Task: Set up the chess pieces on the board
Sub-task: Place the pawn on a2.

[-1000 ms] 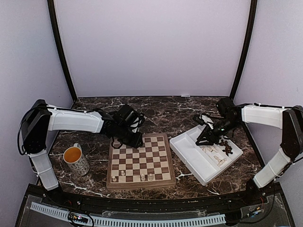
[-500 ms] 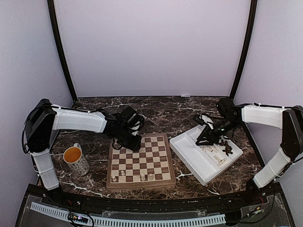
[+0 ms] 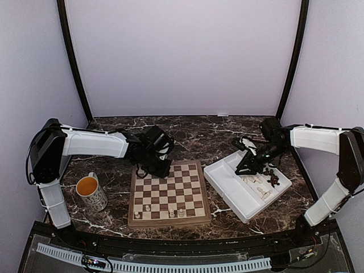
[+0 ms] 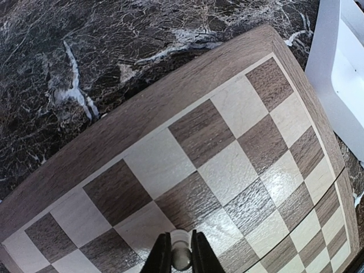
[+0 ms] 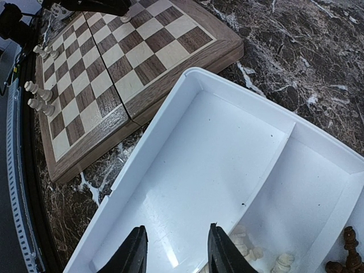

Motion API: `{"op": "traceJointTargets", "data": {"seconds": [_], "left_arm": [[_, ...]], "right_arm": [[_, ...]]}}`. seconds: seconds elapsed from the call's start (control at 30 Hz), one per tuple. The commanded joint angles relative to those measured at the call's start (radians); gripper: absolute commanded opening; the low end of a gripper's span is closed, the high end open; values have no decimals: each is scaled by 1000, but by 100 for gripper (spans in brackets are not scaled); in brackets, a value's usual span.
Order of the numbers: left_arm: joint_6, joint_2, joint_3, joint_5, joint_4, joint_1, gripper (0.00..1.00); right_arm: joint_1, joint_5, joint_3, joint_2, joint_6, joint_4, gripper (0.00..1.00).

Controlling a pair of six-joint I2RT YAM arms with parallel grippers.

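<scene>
Barely started, I'd say. Left jaws are pinching a pale piece right over the board, with a handful of pale pieces standing well off from them. Right jaws are hanging apart and empty over the tray, with leftover pieces sitting just beside them.

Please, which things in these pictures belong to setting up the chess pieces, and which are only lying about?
Belong to the job: square wooden chessboard with tan and brown checks; pale cream wooden chess pieces; dark brown wooden chess pieces; white plastic compartment tray holding spare pieces.
Lying about: patterned mug with an orange inside.
</scene>
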Motion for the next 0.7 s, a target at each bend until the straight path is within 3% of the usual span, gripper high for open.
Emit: {"op": "traceJointTargets", "data": {"seconds": [0.0, 0.33, 0.67], "left_arm": [[7, -21, 24, -14, -29, -6, 11], [5, -148, -4, -30, -130, -8, 4], [-11, -405, -208, 1, -322, -47, 4]], "right_arm": [[5, 4, 15, -13, -7, 3, 38], [5, 1, 18, -12, -8, 2, 38], [6, 3, 20, -7, -9, 1, 38]]}}
